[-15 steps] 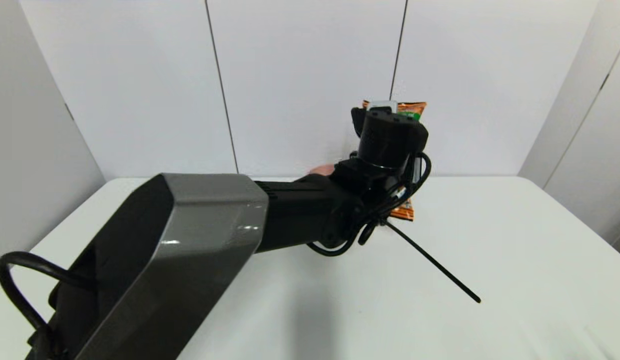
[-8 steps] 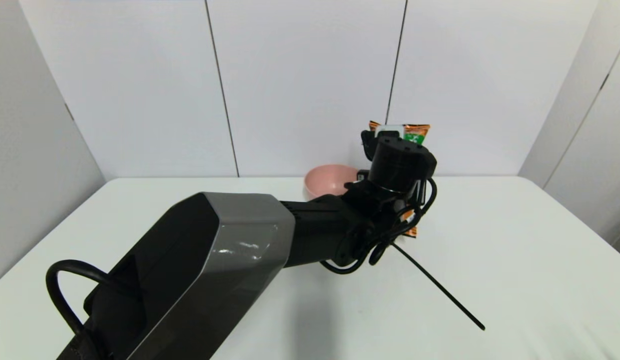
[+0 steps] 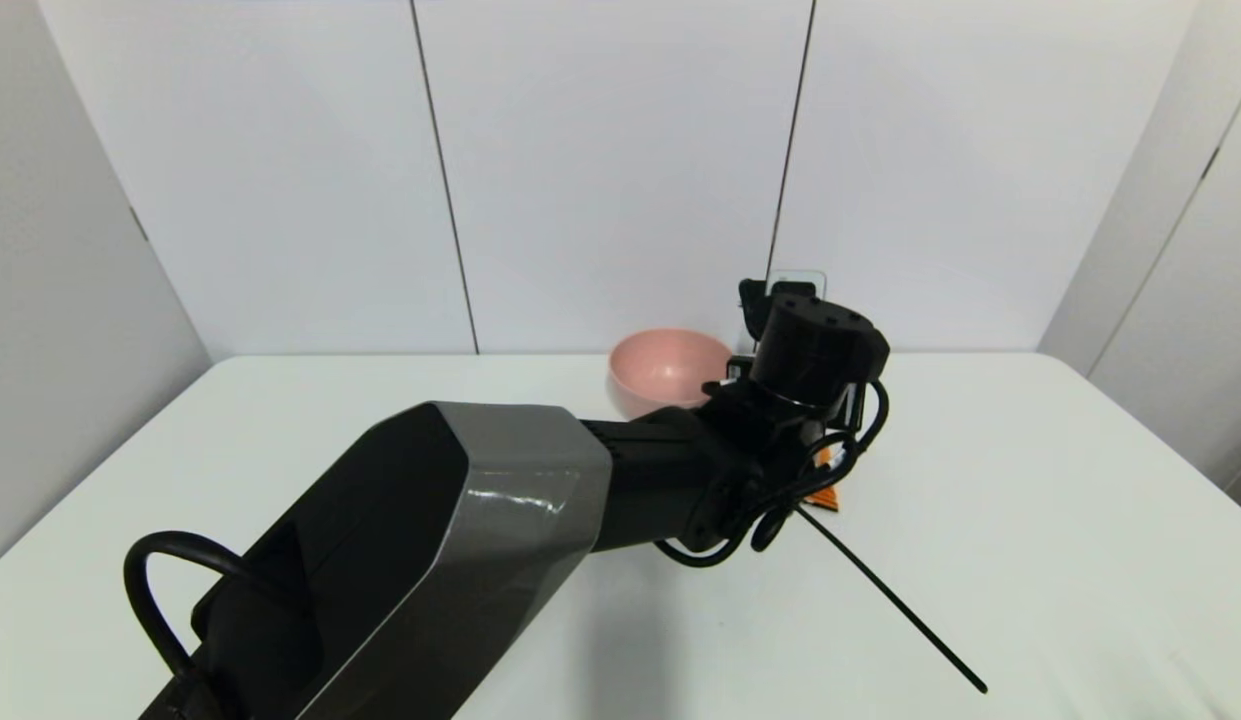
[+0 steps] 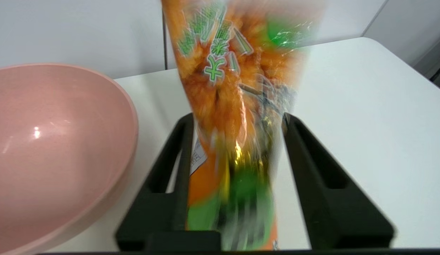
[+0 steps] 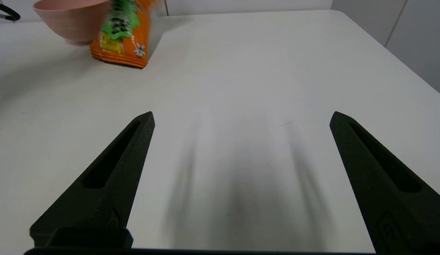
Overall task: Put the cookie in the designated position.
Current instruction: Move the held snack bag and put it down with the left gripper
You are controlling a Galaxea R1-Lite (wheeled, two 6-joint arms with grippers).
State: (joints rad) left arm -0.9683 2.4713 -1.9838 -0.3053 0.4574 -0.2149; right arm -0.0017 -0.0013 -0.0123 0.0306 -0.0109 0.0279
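Note:
The cookie (image 4: 234, 106), an orange bag with a green label, stands on end between the fingers (image 4: 186, 141) of my left gripper (image 4: 237, 118). Its bottom edge rests on the table just right of the pink bowl (image 3: 665, 365), as the right wrist view shows of the cookie (image 5: 122, 46) and bowl (image 5: 71, 17). The bag is smeared with motion while fingers and bowl (image 4: 46, 141) are sharp, so it is loose between open fingers. In the head view my left wrist hides all but an orange corner of the cookie (image 3: 828, 497). My right gripper (image 5: 243, 117) is open and empty, low over the near table.
The white table (image 3: 980, 450) ends at a white panelled wall just behind the bowl. A thin black strand (image 3: 890, 600) trails from my left wrist over the table toward the near right. My left arm fills the near left of the head view.
My left arm has come down with the bag until its bottom edge met the table beside the bowl. The bag's top, seen above the wrist before, no longer shows.

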